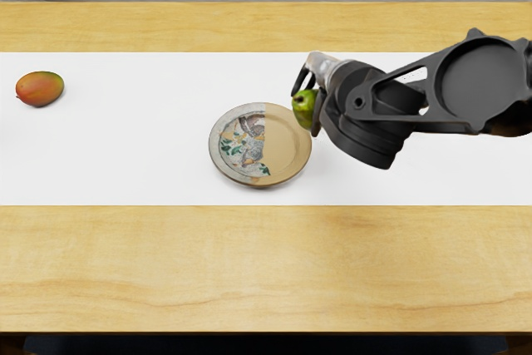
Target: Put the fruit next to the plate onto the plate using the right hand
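Beside the plate's upper-right rim, a green fruit sits in the right hand, whose fingers curl closed around it from the right. The plate lies just left of the hand. Whether the fruit is lifted is unclear. A mango rests far left.

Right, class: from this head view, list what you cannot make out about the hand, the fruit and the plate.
Head view:
- green fruit: right half hidden by the right hand grasping it; lifted or resting on the cloth, cannot tell.
- its palm: hidden behind its own wrist.
- plate: painted pattern too small to read.
- right arm: cut off by the right edge.
- left arm: out of view.
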Available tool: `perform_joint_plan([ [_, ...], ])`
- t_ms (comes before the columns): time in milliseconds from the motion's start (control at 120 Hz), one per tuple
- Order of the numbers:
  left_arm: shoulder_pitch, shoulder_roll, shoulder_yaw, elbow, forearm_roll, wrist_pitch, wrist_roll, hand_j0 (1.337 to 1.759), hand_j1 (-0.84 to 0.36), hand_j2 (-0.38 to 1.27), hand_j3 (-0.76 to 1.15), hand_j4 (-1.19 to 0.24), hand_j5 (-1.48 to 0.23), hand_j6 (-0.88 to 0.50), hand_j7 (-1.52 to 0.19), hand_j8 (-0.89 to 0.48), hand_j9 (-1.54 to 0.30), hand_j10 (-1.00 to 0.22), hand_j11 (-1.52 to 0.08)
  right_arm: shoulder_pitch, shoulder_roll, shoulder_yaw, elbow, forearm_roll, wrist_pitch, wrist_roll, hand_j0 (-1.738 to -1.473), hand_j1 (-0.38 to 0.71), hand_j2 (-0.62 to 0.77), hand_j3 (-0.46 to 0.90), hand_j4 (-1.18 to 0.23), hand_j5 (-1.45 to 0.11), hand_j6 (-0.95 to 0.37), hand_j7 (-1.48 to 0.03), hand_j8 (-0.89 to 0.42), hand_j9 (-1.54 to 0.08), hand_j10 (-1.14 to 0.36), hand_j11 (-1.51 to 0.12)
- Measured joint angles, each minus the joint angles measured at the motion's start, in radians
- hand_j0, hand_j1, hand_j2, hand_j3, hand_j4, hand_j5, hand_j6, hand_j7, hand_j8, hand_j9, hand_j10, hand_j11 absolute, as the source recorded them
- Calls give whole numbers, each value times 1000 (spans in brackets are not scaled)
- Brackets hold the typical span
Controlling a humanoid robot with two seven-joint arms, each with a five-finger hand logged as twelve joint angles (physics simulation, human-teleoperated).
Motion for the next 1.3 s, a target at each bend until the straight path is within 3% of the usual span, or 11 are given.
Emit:
perform_joint_plan([
  [542,0,0,0,0,0,0,0,1658,349,0,0,0,0,-1,0,-1,0,0,0,-96,189,66,-281,39,38,0,-1658,244,333,1,-585,-829,-450,-794,-326,-836,-443,-851],
  [867,0,0,0,0,0,0,0,1658,349,0,0,0,0,-1,0,0,0,0,0,-164,203,100,-345,30,63,0,-1658,243,332,1,-580,-816,-452,-785,-327,-825,-443,-841],
  [1058,0,0,0,0,0,0,0,1658,349,0,0,0,0,-1,0,0,0,0,0,-170,203,107,-371,29,67,-1,-1658,-84,128,0,-255,-356,-206,-344,-157,-360,-202,-366],
  [1300,0,0,0,0,0,0,0,1658,349,0,0,0,0,-1,0,0,0,0,0,-166,204,109,-354,26,59,-1,-1658,-244,36,0,-99,-136,-84,-132,-69,-137,-83,-138],
])
